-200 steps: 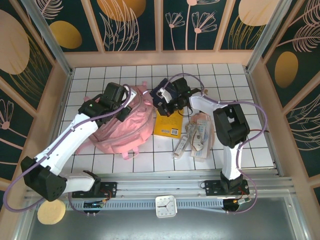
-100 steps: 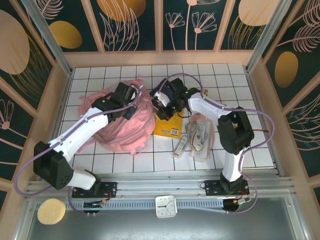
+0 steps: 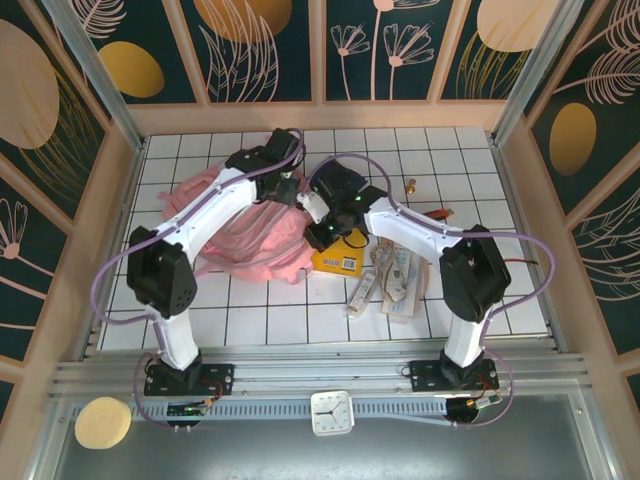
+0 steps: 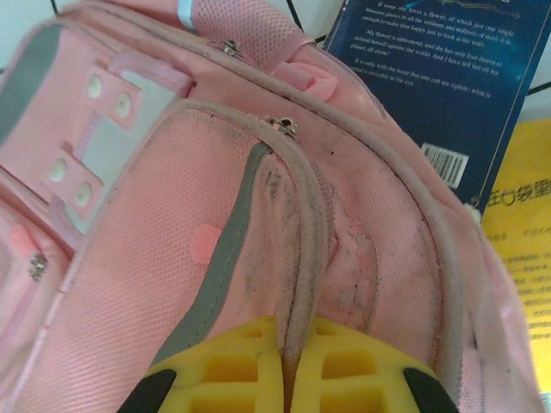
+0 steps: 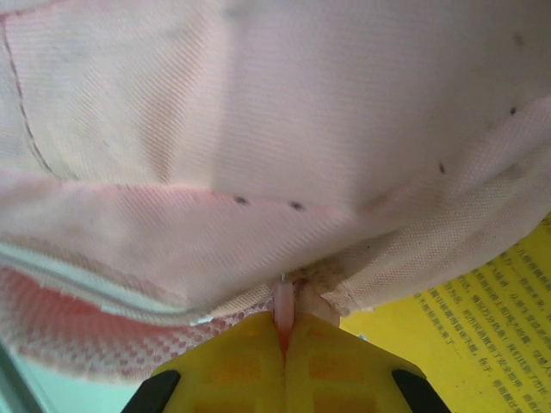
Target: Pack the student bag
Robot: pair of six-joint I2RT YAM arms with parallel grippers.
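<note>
**Bag** [image 3: 240, 225]: pink and soft. It is slumped on the table [image 3: 500, 300] left of centre, nearer the far edge than the near one. A zip pull, a grey stripe and a pale studded front pocket show in the left wrist view.

**Left pincer** [image 3: 292, 192]: mine, at the bag's far right end. The yellow fingers [image 4: 225, 372] are pressed together on a raised piped seam of the bag. The seam runs up from between them with no gap.

**Right pincer** [image 3: 318, 236]: mine, just beside the left one, at the bag's right side. Its fingers [image 5: 232, 366] are clamped tight on a small pink tab of the bag. Pink cloth is stretched above them.

**Yellow book** [image 3: 342, 260]: lies flat against the bag's right side, with its left part under the fabric.

**Blue book** [image 4: 439, 77]: lies beyond the bag's top, touching the yellow book.

**Pouch** [image 3: 397, 278]: clear, holding stationery. It sits just right of the yellow book, toward the near edge.

**Clock** [image 3: 330, 412]: white, on the rail past the near edge, between my two bases.
</note>
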